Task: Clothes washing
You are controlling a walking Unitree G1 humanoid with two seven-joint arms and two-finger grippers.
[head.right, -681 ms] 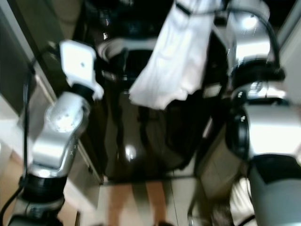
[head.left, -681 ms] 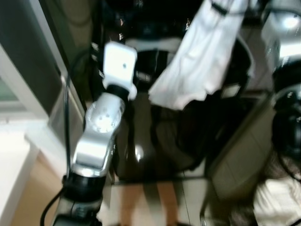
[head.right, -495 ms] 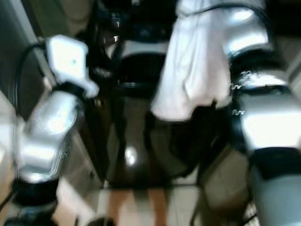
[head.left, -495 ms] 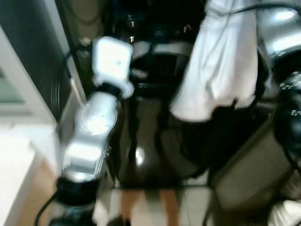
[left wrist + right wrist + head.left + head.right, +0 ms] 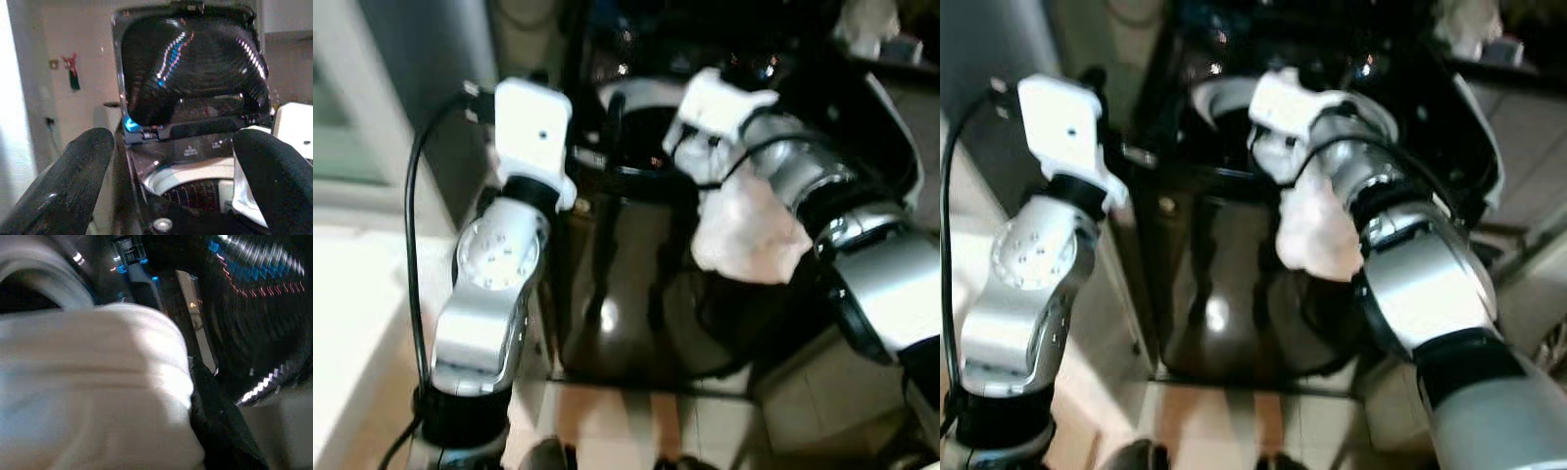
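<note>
A black top-loading washing machine [image 5: 636, 294] stands before the robot with its lid [image 5: 195, 63] raised upright behind the tub opening [image 5: 641, 122], whose pale rim and perforated drum show in the left wrist view. The right arm [image 5: 1400, 245] reaches in from the right and forward, its wrist just above the near right edge of that opening, and a white garment [image 5: 744, 230] hangs bunched beneath it, drooping down the machine's front rather than into the drum. The cloth crowds the right wrist view, so whether the right gripper [image 5: 705, 117] is closed on it cannot be told, though the way it hangs suggests the garment is carried by that arm. The left gripper [image 5: 166, 196], raised at the machine's left side, has its jaws spread wide and empty, pointing across the tub. The opening lies just ahead of and below the right wrist, so that arm is the nearer one, and the garment's long axis hangs vertically outside the rim
</note>
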